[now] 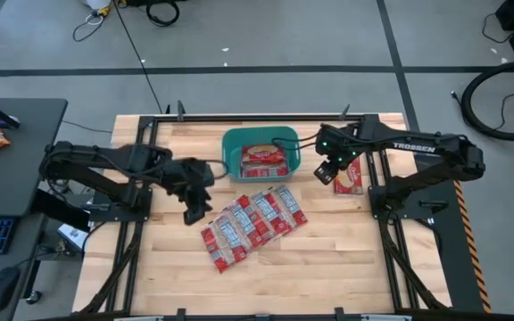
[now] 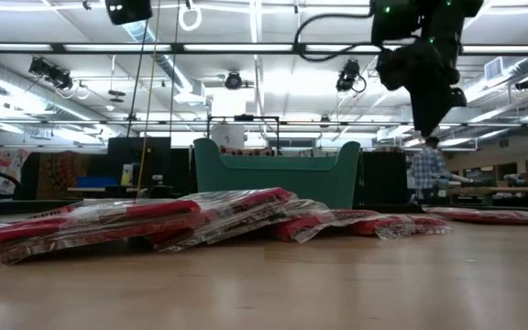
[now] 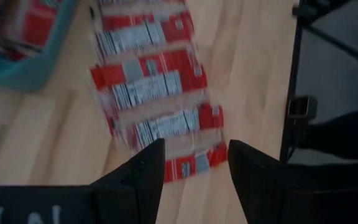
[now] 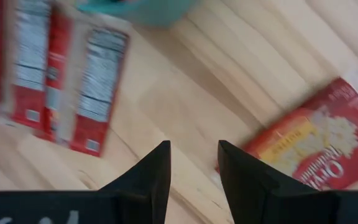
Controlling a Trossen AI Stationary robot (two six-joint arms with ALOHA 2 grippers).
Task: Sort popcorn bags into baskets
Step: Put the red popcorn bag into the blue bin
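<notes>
**A:** What do you get from above?

**B:** My left gripper (image 1: 194, 207) hangs at the left end of the row of popcorn bags (image 1: 252, 225), which fan across the middle of the table (image 1: 346, 267). My right gripper (image 1: 327, 169) is between the teal tub (image 1: 232, 143) and a lone bag (image 1: 348, 176) lying near the right edge. The tub sits toward the far edge and holds red packets; how many, I cannot tell. Bare wood lies open on the near half.

**A:** And level with the table?

**B:** The bags make a low crinkled heap that covers the tub's (image 2: 273, 174) foot, so only its upper wall and raised ends show. One arm (image 2: 424, 64) comes in from above, cut off by the picture's edge, well clear of the table. A person (image 2: 426, 170) stands far back in the room.

**A:** Your left wrist?

**B:** My two fingers (image 3: 138, 180) stand apart, nothing between them, above the row's (image 3: 151, 93) end. The print is smeared. The tub's rim (image 3: 17, 68) shows at one corner, the table's edge (image 3: 289, 87) on the other side.

**A:** The right?

**B:** Fingers (image 4: 148, 180) apart and empty here too, over bare wood. The lone bag (image 4: 309, 149) is partly out of frame, as are the row's bags (image 4: 92, 93) and a sliver of tub (image 4: 142, 9)
</notes>
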